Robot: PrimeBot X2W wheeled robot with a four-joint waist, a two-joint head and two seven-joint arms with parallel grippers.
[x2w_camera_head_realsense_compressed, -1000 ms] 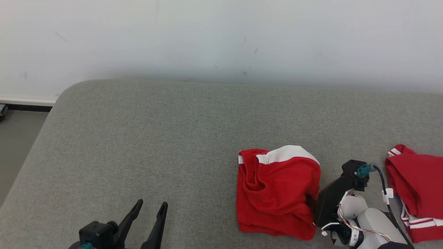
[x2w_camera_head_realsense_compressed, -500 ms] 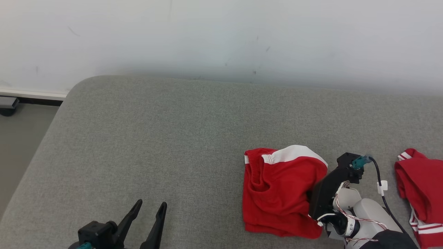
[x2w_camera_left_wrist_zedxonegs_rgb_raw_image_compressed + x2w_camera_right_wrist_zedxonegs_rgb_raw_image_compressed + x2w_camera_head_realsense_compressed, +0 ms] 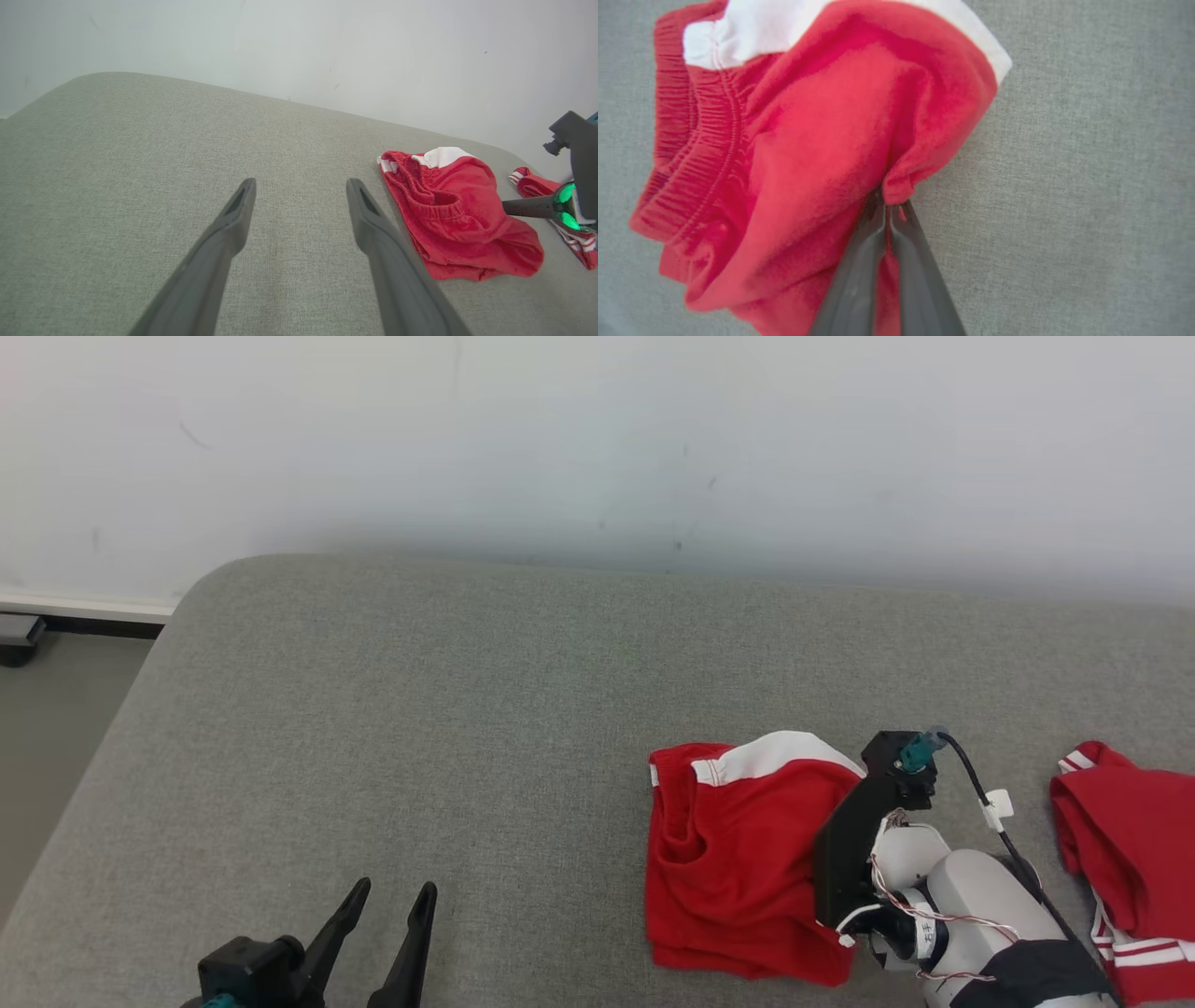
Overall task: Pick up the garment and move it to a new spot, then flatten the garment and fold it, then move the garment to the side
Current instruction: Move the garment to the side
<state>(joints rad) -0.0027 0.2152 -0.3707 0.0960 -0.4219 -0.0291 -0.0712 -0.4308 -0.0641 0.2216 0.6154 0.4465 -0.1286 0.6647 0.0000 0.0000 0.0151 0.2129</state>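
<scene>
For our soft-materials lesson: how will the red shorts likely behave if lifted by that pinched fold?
Probably floppy: the red shorts bunch into soft folds where the right gripper pinches them. Likely light, as the cloth looks thin. They may hang and unfold unevenly, since most of the cloth lies loose on the grey cushion.

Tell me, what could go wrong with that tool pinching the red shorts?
The right tool is shut on just a small fold at the edge of the red shorts, so the cloth might slip out when lifted. The shorts lie bunched in layers, so they may hang twisted and be hard to flatten. Another red garment lies nearby and could get dragged.
</scene>
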